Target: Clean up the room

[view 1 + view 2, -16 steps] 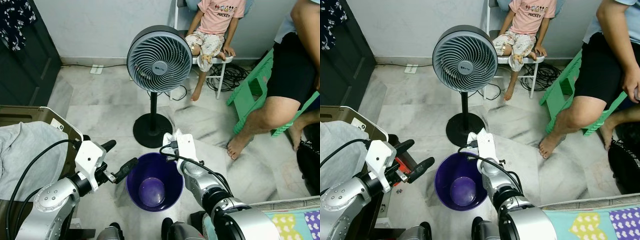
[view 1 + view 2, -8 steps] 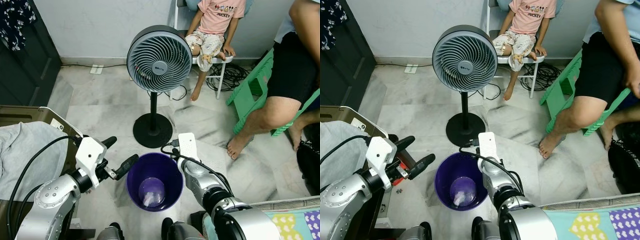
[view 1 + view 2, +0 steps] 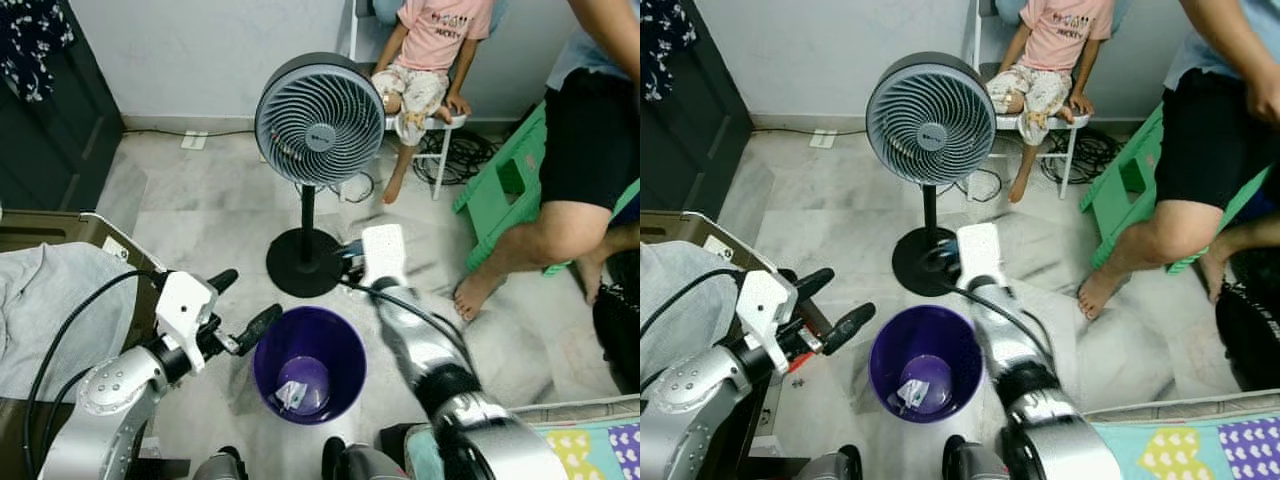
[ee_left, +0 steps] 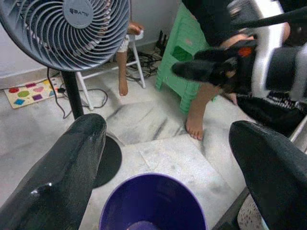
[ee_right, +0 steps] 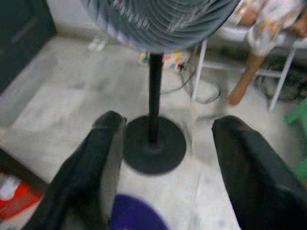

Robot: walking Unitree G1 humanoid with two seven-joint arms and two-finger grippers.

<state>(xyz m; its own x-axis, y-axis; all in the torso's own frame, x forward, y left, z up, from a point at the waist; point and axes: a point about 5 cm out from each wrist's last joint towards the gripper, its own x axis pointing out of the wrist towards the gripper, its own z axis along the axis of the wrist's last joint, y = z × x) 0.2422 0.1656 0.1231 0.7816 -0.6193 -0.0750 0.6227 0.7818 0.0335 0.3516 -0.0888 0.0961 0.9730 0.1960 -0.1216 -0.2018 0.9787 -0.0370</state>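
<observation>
Marble floor's got a light, stiff purple bin, rim's the obvious grab spot, both the left gripper and right gripper spread open, empty.

Both head eyes looked steeply down from above at the marble floor, sharing the purple bin near their lower edge and the standing fan beyond it. The left wrist camera sat low and close, facing across the bin's rim toward the fan and a green stool. The right wrist camera, blurred, faced the fan's round base from close by.
</observation>
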